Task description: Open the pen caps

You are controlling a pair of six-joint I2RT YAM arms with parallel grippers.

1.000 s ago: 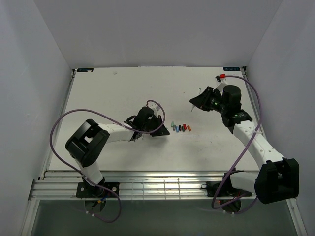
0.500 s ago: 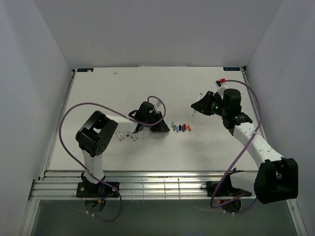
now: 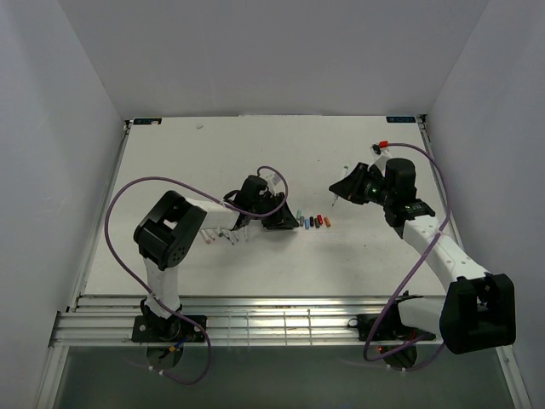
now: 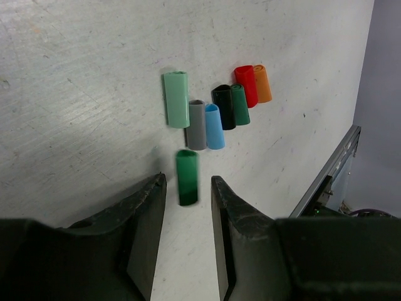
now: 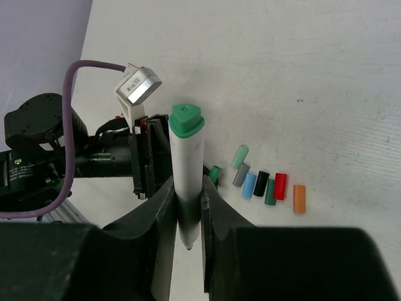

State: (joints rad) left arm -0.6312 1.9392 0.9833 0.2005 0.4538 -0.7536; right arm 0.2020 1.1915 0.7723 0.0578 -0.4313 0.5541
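Note:
Several loose pen caps point(image 4: 214, 106) lie in a row on the white table: light green, grey, light blue, black, dark green, red and orange. One green cap point(image 4: 187, 177) lies alone on the table, just ahead of my left gripper point(image 4: 188, 183), whose jaws stand open and apart from it. My right gripper point(image 5: 188, 191) is shut on a white pen point(image 5: 187, 164), held above the table with its green end toward the camera and its bare tip away. From above, the left gripper point(image 3: 288, 221) sits beside the cap row point(image 3: 315, 223), with the right gripper point(image 3: 342, 189) to their upper right.
A few white pens point(image 3: 218, 233) lie on the table under the left forearm. The left arm's purple cable point(image 3: 119, 204) loops over the left side. A metal rail point(image 3: 255, 300) runs along the near table edge.
My left gripper opened and let the green cap drop onto the table beside the row. The right arm with its pen barely shifted.

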